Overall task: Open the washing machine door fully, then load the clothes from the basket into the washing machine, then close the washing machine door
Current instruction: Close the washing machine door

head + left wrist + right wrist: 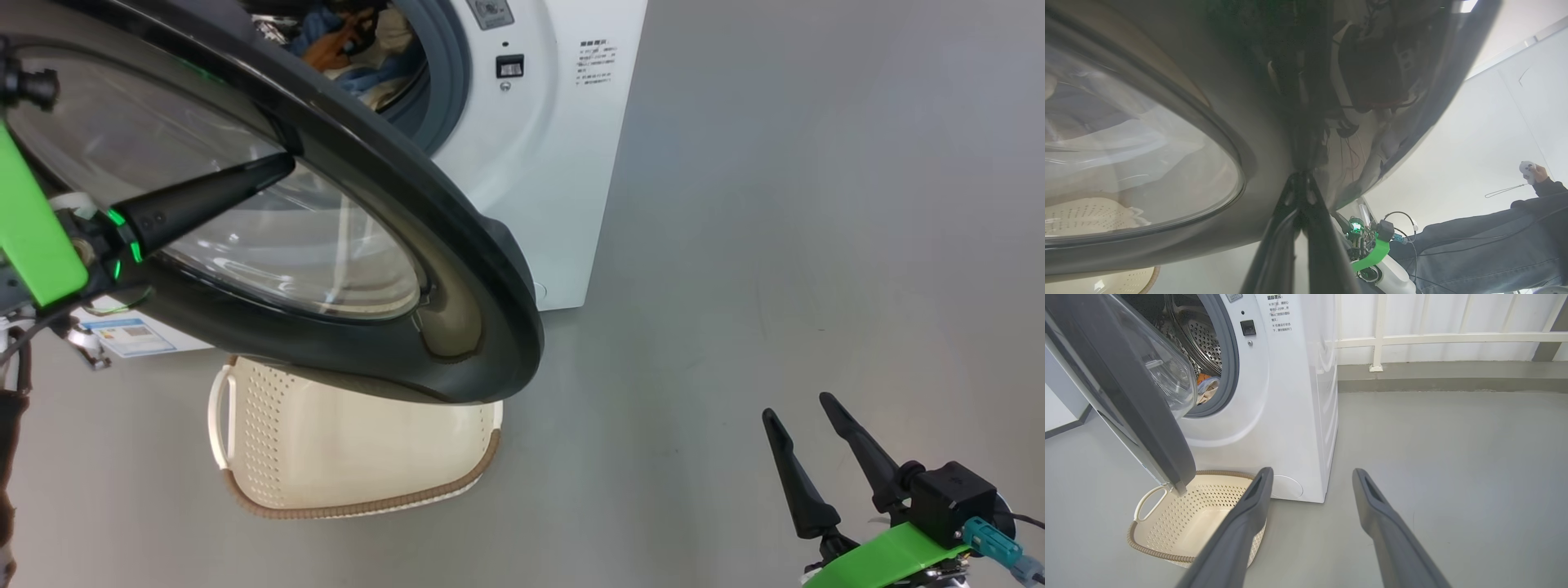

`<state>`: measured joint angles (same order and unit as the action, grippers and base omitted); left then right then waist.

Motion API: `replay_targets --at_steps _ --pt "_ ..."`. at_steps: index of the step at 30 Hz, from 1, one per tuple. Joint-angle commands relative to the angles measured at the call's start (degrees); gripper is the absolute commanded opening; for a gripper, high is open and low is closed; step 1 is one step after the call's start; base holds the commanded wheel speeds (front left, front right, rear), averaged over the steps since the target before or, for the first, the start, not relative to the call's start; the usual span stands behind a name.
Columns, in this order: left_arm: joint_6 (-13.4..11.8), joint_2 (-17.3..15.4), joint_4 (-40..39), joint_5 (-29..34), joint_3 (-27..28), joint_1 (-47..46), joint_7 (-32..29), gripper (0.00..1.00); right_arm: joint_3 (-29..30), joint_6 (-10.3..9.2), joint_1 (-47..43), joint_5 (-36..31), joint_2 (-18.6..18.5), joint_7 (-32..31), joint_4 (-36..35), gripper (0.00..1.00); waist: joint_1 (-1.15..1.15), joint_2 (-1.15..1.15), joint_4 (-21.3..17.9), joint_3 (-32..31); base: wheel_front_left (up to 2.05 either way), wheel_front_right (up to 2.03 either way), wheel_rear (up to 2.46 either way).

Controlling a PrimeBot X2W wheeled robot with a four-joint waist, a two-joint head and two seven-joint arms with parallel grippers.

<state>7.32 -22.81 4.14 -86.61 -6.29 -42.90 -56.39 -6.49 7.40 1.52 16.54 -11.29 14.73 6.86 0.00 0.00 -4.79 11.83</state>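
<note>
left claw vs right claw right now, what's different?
Left claw is shut, fingers pressed together; right claw is open, fingers spread apart. Left claw's tip is against the black rim of the washing machine door; right claw hangs over the floor, touching nothing and holding nothing. Shared: long, dark, tapered fingers.

Shut left pincer (284, 162) touches the washing machine door (490, 269).

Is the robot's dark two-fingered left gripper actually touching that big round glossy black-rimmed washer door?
Touching. In the left wrist view the left gripper, jaws shut, meets its own reflection on the glossy black rim of the washing machine door.
</note>
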Motion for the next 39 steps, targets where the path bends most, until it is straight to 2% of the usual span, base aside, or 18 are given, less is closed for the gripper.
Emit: replay_targets --at_steps 1,7,8,11,12,13,21,39 --pt "0.2 -3.1 -1.3 0.0 2.0 -2.0 0.5 0.0 -0.7 0.09 1.6 -0.6 -0.6 0.3 -1.5 1.0 0.0 0.0 0.3 -0.1 0.0 0.0 0.0" --pt "0.2 -4.0 -1.9 0.1 1.7 1.6 2.4 0.0 -0.8 0.09 1.6 -0.4 -0.8 0.3 -1.3 1.0 0.0 0.0 1.7 -0.9 0.0 0.0 0.0" --pt "0.2 -4.0 -2.0 0.1 1.8 2.5 3.0 0.06 -0.9 0.09 1.6 -0.3 -0.9 0.3 -1.3 1.0 0.0 0.0 2.0 -1.1 0.0 0.0 0.0" --pt "0.2 -4.2 -2.6 0.1 1.9 5.8 4.8 0.55 -1.1 0.09 1.5 -0.1 -1.1 0.3 -1.2 1.0 0.0 0.0 2.5 -1.6 0.0 0.0 0.0" --pt "0.2 -4.3 -2.8 0.2 1.8 7.0 5.3 0.96 -1.1 0.09 1.4 0.0 -1.1 0.3 -1.2 1.0 0.0 0.0 2.7 -1.8 0.0 0.0 0.0" --pt "0.2 -4.4 -3.1 0.4 1.8 8.2 6.1 1.0 -1.2 0.09 1.3 0.0 -1.2 0.3 -1.2 1.0 0.0 0.0 2.9 -1.9 0.0 0.0 0.0" --pt "0.2 -5.0 -4.0 2.7 -0.4 17.3 13.5 1.0 -1.3 0.09 0.4 0.4 -1.7 0.3 -1.3 1.0 0.0 0.0 3.6 -2.8 0.0 0.0 0.0" --pt "0.2 -5.8 -4.3 4.3 -6.3 31.7 37.7 1.0 -1.0 0.09 -0.6 0.8 -1.8 0.3 -1.5 1.0 0.0 0.0 2.1 -3.7 0.0 0.0 0.0"
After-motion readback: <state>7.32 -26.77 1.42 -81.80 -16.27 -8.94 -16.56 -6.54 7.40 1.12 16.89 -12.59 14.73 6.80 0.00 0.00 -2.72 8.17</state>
